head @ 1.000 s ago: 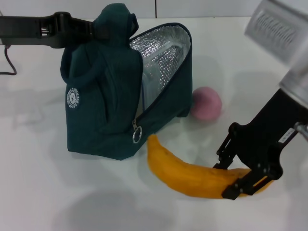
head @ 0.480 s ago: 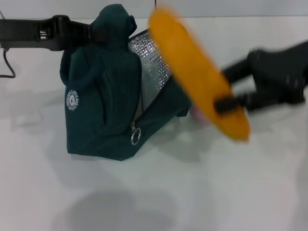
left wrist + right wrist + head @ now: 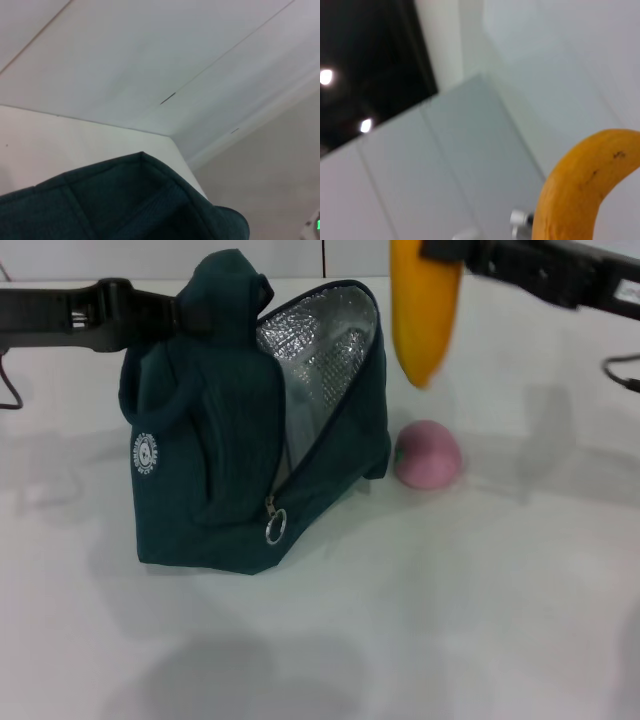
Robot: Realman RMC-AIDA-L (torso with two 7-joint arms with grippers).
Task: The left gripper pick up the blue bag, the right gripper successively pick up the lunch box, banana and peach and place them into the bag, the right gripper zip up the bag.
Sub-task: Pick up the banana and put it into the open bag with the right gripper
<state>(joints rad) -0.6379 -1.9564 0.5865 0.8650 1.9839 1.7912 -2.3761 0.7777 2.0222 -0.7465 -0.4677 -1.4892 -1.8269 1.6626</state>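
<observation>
Hanging from the right gripper (image 3: 448, 252) at the top of the head view, the banana (image 3: 424, 308) points straight down, its tip in the air; the fingers are clamped around its middle. Below and to the left of that gripper stands the bag (image 3: 250, 430) on the white table (image 3: 450, 600), mouth unzipped, foil lining showing. The peach (image 3: 428, 455) lies on the table below the banana, just beside the bag. The left gripper (image 3: 185, 312) is closed on the bag's handles, with the bag directly under it. The lunch box cannot be made out.
</observation>
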